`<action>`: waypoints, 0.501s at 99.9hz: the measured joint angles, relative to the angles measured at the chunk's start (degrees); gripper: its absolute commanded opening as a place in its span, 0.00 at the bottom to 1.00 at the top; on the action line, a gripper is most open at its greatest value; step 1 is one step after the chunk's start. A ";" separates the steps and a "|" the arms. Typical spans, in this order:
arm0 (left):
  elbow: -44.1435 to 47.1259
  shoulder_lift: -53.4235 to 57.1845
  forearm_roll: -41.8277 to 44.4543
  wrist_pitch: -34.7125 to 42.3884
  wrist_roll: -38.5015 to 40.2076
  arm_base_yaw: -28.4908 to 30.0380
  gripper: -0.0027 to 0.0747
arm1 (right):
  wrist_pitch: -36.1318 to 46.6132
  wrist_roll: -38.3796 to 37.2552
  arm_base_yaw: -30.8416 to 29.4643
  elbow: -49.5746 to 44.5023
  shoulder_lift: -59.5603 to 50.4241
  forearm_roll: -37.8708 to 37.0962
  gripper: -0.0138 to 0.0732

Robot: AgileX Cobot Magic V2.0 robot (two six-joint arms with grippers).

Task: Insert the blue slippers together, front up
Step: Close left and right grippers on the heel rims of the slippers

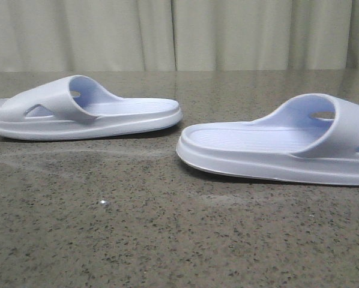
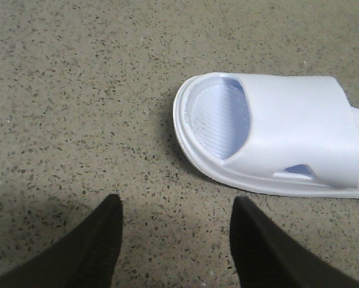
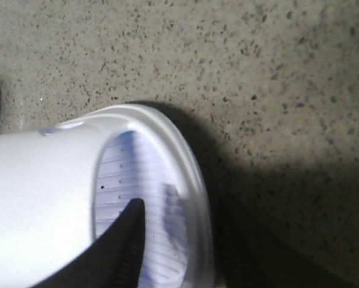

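Two blue slippers lie soles down on the speckled table, heels toward each other: the left slipper (image 1: 83, 111) and the right slipper (image 1: 275, 141). Neither gripper shows in the front view. In the left wrist view my left gripper (image 2: 176, 207) is open and empty over bare table, with the left slipper's (image 2: 275, 132) toe end just beyond one fingertip. In the right wrist view my right gripper (image 3: 182, 210) is open and straddles the toe rim of the right slipper (image 3: 41, 180). One finger (image 3: 131, 234) is inside over the ribbed footbed. The other is outside in dark shadow.
The table (image 1: 167, 228) is dark speckled stone. A pale curtain (image 1: 179, 33) hangs behind its far edge. Both slippers' toe ends run off the sides of the front view.
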State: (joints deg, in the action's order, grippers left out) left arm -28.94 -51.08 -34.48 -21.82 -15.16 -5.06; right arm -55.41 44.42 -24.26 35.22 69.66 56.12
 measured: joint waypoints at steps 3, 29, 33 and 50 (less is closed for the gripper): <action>0.00 0.00 0.00 0.00 0.00 0.00 0.49 | -0.30 0.24 0.00 0.00 0.50 0.13 0.43; 0.00 0.00 -0.48 -0.09 0.00 0.00 0.49 | -2.14 2.63 0.00 0.00 2.43 1.41 0.19; 0.00 -0.11 -0.86 0.02 0.00 0.00 0.49 | -2.17 2.63 0.00 0.00 2.43 1.51 0.08; -0.74 -2.59 -2.45 0.28 0.00 0.00 0.49 | -2.68 2.73 0.00 0.00 2.43 2.15 0.04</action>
State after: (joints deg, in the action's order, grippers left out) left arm -29.68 -53.68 -36.93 -21.54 -15.16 -5.06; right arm -58.09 47.15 -24.26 35.22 72.09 58.27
